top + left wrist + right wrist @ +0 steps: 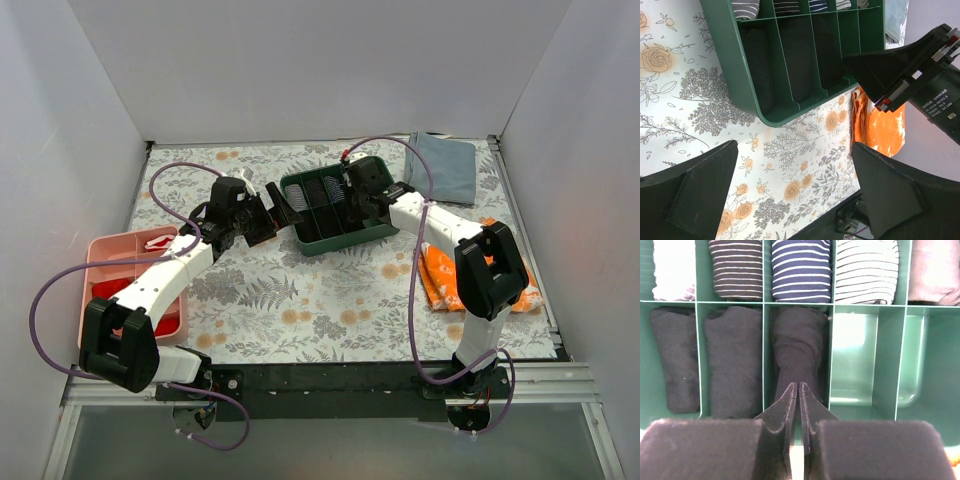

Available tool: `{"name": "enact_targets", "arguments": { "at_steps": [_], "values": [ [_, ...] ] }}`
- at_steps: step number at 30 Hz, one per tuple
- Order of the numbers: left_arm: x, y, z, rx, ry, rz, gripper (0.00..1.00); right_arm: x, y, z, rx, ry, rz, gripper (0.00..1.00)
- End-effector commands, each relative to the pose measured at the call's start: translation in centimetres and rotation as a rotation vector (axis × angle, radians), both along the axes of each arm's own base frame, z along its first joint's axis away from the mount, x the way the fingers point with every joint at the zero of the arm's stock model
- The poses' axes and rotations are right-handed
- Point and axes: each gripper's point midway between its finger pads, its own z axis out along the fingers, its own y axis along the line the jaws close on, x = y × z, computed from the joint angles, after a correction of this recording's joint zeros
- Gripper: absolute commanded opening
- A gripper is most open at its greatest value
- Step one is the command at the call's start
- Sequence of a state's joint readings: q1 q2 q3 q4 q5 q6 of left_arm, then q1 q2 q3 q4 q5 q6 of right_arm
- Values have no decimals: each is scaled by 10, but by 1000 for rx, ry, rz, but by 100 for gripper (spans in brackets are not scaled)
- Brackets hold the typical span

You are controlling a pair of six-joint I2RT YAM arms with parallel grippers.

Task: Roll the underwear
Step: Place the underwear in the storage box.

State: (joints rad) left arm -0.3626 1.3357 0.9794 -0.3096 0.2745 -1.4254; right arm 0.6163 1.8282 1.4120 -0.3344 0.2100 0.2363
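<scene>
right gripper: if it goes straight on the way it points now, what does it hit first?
The black roll in the near row's third compartment from the left of the green tray; the right gripper points at its near end. Depth is unclear, so it may already touch.

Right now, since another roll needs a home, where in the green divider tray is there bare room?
Bare: the slot beside the third rolled black underwear, and the end slot by the green plastic tray's wall. The other row is packed; the shut right tool crowds that third roll.
</scene>
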Motion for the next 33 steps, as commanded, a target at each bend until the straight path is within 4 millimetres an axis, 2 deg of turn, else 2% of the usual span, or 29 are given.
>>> {"name": "enact_targets", "arguments": {
  "at_steps": [1, 10, 16, 20, 24, 25, 29, 32, 33],
  "values": [
    [-2, 1, 5, -9, -12, -3, 98, 6, 6, 1, 22, 5, 13, 10],
    [-1, 1, -1, -1, -2, -6, 98, -11, 2, -24, 16, 75, 32, 7],
    [-5, 2, -9, 2, 16, -8, 98, -24, -12, -43, -35, 134, 2, 4],
    [-6, 1, -11, -1, 18, -13, 98, -25, -13, -45, -43, 138, -2, 3],
    [-5, 2, -11, 2, 15, -12, 98, -15, -8, -25, -24, 93, -4, 4],
    [-5, 2, -10, 2, 15, -12, 98, -8, -8, -11, -16, 58, -15, 4],
    [-4, 2, -9, 4, 11, -8, 98, 6, -9, 23, 17, -34, -41, 7],
    [-4, 2, -7, 2, 6, -10, 98, 10, -3, 39, 59, -62, -23, 7],
    [-4, 2, -7, 1, 7, -9, 98, 10, -3, 39, 58, -57, -18, 7]
  ]
}}
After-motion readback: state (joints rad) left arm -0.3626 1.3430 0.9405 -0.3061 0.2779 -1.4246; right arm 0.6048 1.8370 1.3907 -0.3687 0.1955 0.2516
